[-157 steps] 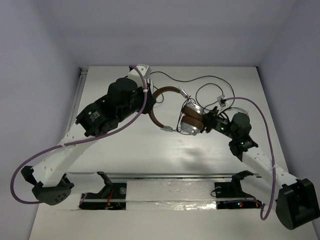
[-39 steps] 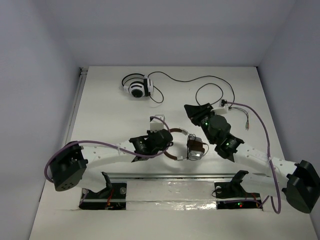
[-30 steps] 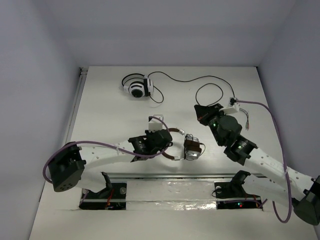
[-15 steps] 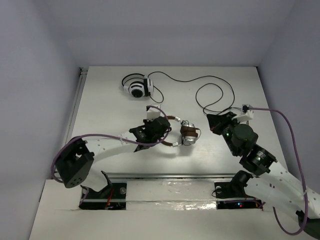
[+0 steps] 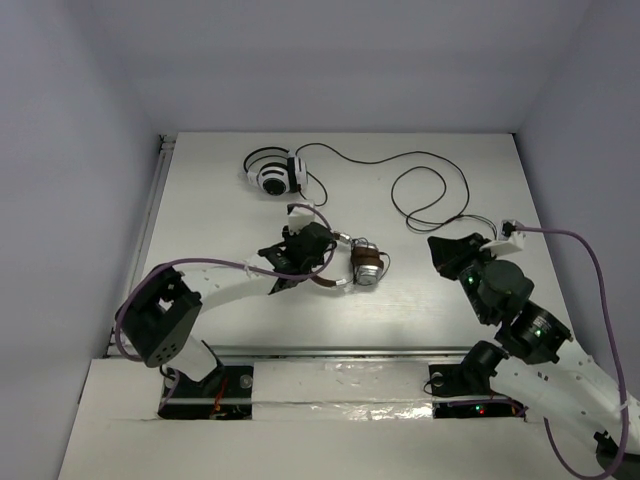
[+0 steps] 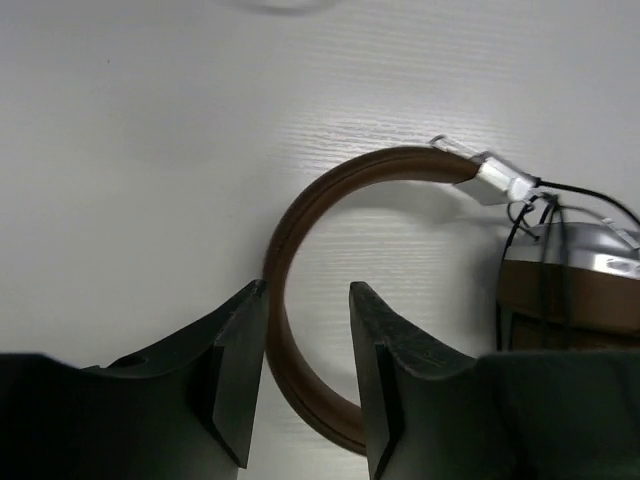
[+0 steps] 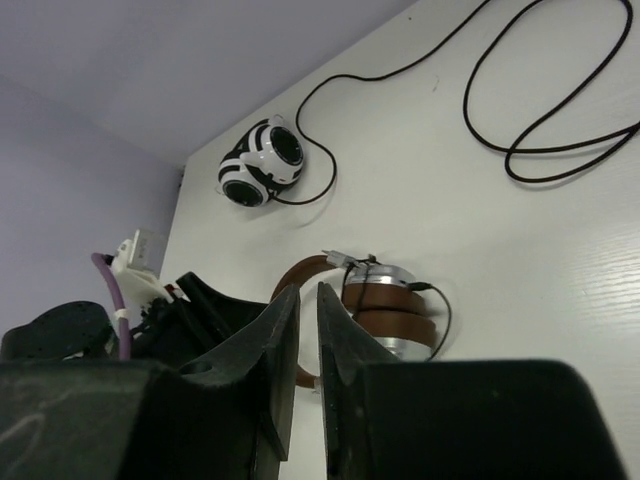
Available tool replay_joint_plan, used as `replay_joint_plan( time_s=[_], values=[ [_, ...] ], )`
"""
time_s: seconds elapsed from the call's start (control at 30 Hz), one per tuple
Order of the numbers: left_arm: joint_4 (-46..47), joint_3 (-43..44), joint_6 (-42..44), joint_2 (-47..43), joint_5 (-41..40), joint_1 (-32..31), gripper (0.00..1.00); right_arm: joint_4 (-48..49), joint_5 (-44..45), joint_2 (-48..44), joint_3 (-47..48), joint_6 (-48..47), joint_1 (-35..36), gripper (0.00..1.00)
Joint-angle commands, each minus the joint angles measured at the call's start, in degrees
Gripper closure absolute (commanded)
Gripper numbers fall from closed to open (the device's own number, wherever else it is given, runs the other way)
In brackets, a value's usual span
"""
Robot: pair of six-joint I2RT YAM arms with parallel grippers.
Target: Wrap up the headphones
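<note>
The brown headphones (image 5: 366, 268) lie at the table's middle, ear cups folded together with the thin dark cable (image 7: 441, 318) looped round them. My left gripper (image 5: 322, 262) is open and straddles the brown headband (image 6: 400, 160). The band passes between the two fingers and lies against the left one (image 6: 235, 360). The ear cups (image 6: 570, 290) sit just right of the fingers. My right gripper (image 5: 440, 246) is shut and empty, raised to the right of the headphones and apart from them. In the right wrist view its fingers (image 7: 285, 340) point at the ear cups (image 7: 385, 305).
White-and-black headphones (image 5: 272, 175) lie at the back left, also in the right wrist view (image 7: 258, 165). Their black cable (image 5: 430, 190) loops across the back right. A metal rail (image 5: 350, 352) runs along the near edge. Walls close in the table on three sides.
The left gripper has carried the brown headphones back and leftward to the table's middle. The right arm has drawn away to the right, off the headphones.
</note>
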Motion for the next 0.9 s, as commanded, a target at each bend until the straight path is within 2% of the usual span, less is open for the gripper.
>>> replay_joint_plan(
  time_s=[0.0, 0.13, 0.27, 0.37, 0.4, 0.43, 0.53, 0.7, 0.87],
  values=[
    [1.93, 0.07, 0.22, -4.51, -1.29, 0.23, 0.65, -2.47, 2.49, -1.07, 2.25, -1.59, -0.35, 0.80],
    [-0.26, 0.16, -0.04, -8.20, -2.43, 0.23, 0.45, -4.75, 3.29, -2.92, 3.92, -1.95, -0.35, 0.67],
    [-0.62, 0.07, 0.48, -16.61, -3.75, 0.23, 0.31, -7.66, 5.48, -5.11, 7.34, -2.21, -0.35, 0.44],
    [-0.62, -0.81, 1.18, -23.64, -4.02, 0.23, 0.19, -9.15, 6.80, -7.05, 8.49, -2.39, -0.35, 0.17],
    [-0.62, -1.07, 1.36, -25.42, -3.93, 0.23, 0.18, -9.50, 7.06, -7.31, 9.27, -2.39, -0.35, 0.01],
    [-0.45, -1.42, 1.71, -28.39, -3.23, 0.23, 0.13, -10.38, 7.68, -7.40, 9.98, -2.30, -0.35, 0.00],
    [-0.62, -1.16, 1.98, -31.75, -2.26, 0.23, 0.10, -11.70, 9.26, -7.32, 10.51, -2.13, -0.35, 0.00],
    [-1.59, 0.16, 3.12, -37.21, 0.37, 0.23, 0.10, -11.88, 9.79, -7.05, 10.95, -2.57, -0.35, 0.00],
    [-2.37, 1.46, 3.38, -38.45, 0.82, 0.23, 0.09, -11.27, 9.97, -6.44, 11.56, -3.27, -0.35, 0.00]
  ],
)
